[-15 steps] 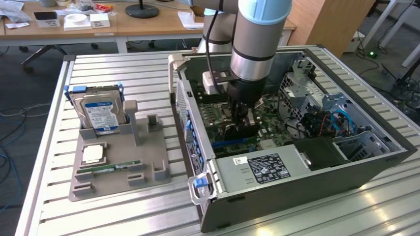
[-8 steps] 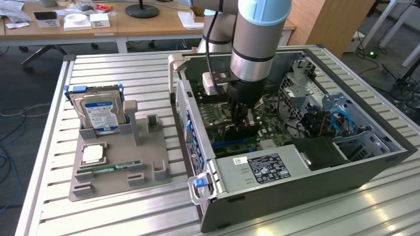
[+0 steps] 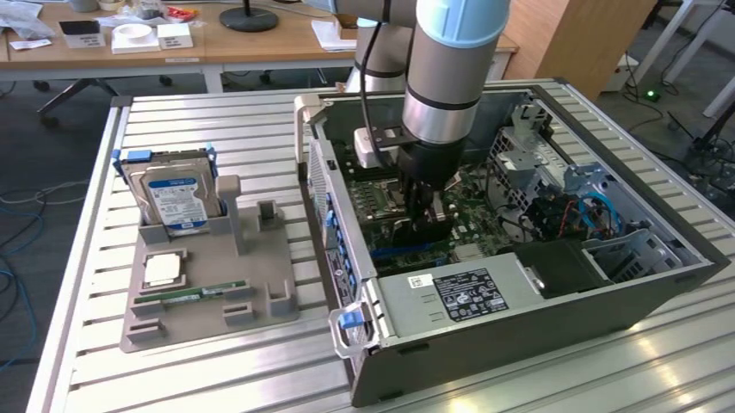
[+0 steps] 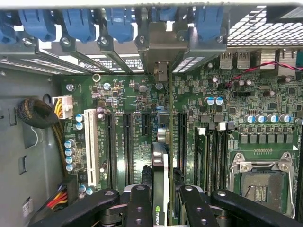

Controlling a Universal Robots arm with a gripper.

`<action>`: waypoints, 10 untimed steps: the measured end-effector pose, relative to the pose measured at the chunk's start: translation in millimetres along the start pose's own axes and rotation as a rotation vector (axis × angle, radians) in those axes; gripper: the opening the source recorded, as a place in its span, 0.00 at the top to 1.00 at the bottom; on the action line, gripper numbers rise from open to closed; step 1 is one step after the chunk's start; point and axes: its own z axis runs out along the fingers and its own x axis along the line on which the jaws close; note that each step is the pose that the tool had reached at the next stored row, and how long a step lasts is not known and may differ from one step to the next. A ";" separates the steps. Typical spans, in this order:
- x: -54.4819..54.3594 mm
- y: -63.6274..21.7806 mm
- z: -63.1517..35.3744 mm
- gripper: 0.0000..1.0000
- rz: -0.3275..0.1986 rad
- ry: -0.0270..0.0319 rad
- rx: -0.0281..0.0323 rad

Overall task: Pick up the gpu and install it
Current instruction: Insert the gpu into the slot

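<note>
Exterior view: arm [image 3: 453, 77] hung down into the open case [image 3: 505, 318], which lay on its side on the slatted desk [image 3: 172, 120].
Pincer [image 3: 428, 206]: low over the motherboard [image 4: 132, 94], pinching the gpu [image 4: 160, 163] between its black fingers [image 4: 139, 203].
Gpu: inside the case, edge-on in the wrist view, upright between the fingers, running above the black slots toward the case's rear wall.
Seating: could not tell whether the card was down in a slot.
Far end: its bracket met the row of blue latches [image 4: 78, 21].
Socket [image 4: 258, 182]: on the motherboard, well apart from the card.
Holder [image 3: 206, 318]: grey, at the exterior view's left of the case, carrying an upright hard drive [image 3: 172, 202] and a flat RAM stick [image 3: 189, 295].
</note>
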 end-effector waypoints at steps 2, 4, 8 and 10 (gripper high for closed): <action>0.0 0.0 0.0 0.73 0.000 0.0001 0.0000; 0.0 0.0 0.0 0.73 0.000 0.0002 -0.0001; 0.0 0.0 0.0 0.73 0.000 0.0002 0.0000; 0.0 0.0 0.0 0.73 0.000 0.0001 0.0000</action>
